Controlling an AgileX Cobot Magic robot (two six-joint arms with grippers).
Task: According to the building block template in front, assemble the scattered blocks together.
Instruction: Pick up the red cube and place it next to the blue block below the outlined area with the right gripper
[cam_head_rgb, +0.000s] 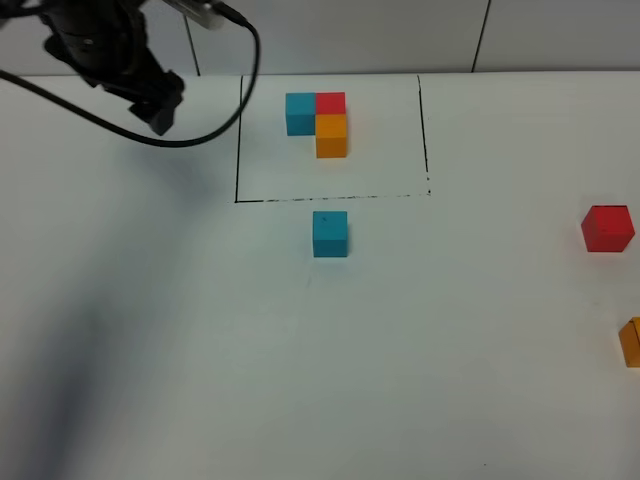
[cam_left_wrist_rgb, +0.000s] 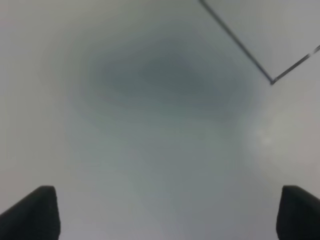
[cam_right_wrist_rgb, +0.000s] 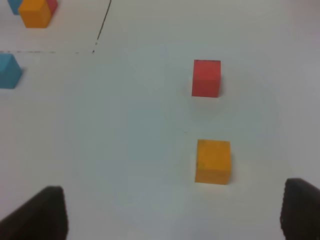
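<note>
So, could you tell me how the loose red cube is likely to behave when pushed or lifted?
The loose red cube has flat faces and sits squarely on the table, so it should probably slide rather than roll. Its crisp edges suggest it is stiff; its matte surface likely grips well.

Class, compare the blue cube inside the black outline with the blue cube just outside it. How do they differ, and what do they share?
The framed blue cube sits inside the black outline; the loose blue cube sits just outside it. The framed one touches a red cube; the loose one stands alone. Both are teal-blue and look equal in size.
</note>
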